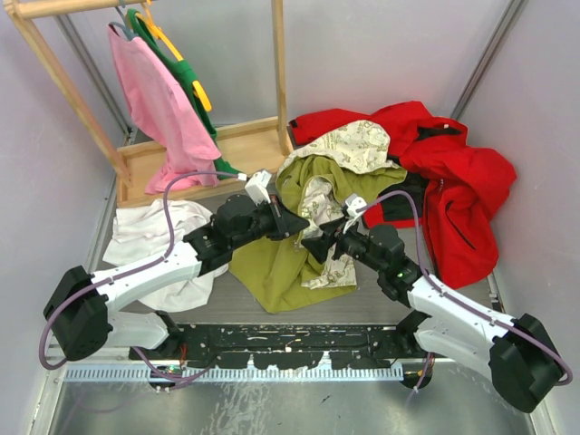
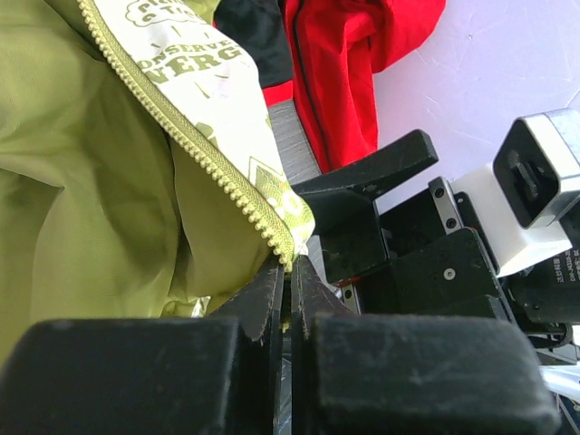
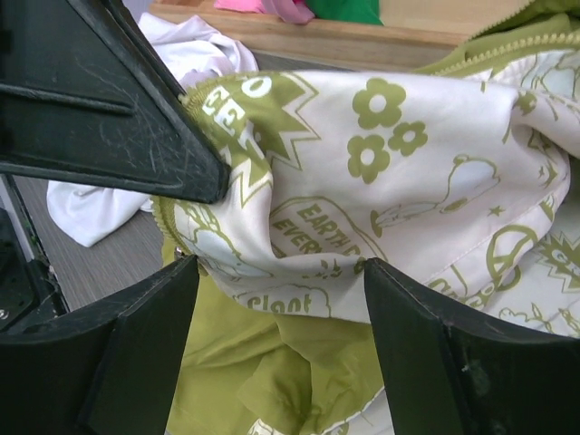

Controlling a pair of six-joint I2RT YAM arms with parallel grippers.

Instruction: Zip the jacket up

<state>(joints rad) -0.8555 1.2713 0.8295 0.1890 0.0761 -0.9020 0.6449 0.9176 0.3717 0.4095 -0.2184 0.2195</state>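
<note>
Left tool (image 2: 288,268) pinched the jacket (image 1: 288,265); right tool (image 3: 276,276) spread.
The jacket lay crumpled on the counter (image 1: 272,408), touching the red jacket (image 1: 458,186) on its right, with olive shell and cream printed lining both showing. The left tool's fingers, pressed together, gripped the lower end of the zipper teeth (image 2: 201,156). Nearer the red jacket, the right tool stood open around a fold of cream lining.
</note>
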